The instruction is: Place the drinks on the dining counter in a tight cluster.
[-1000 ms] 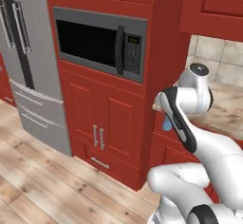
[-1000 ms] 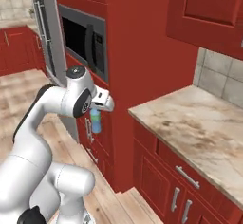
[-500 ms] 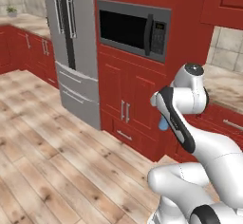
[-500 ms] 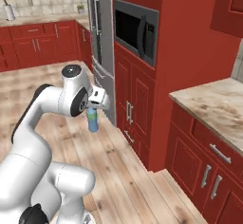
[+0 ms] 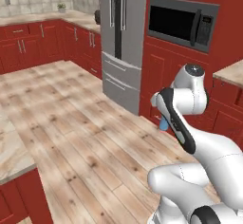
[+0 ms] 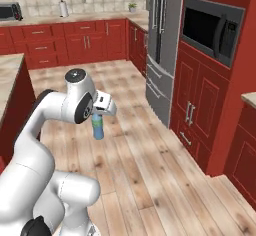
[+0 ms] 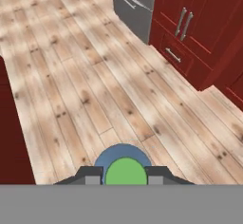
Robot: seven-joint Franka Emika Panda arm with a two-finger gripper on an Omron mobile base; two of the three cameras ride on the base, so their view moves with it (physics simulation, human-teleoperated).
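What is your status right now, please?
Gripper shut on water bottle, carried upright above wood floor. Dining counter edge at left. Nothing in the way.

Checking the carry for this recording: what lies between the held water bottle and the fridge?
Bare wooden floor. In the right base view, nothing stands between the water bottle, held upright in the gripper, and the fridge.

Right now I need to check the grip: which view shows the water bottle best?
The right base view: the water bottle hangs side-on from the shut gripper. The hand view gives its top; the left base view a blue sliver.
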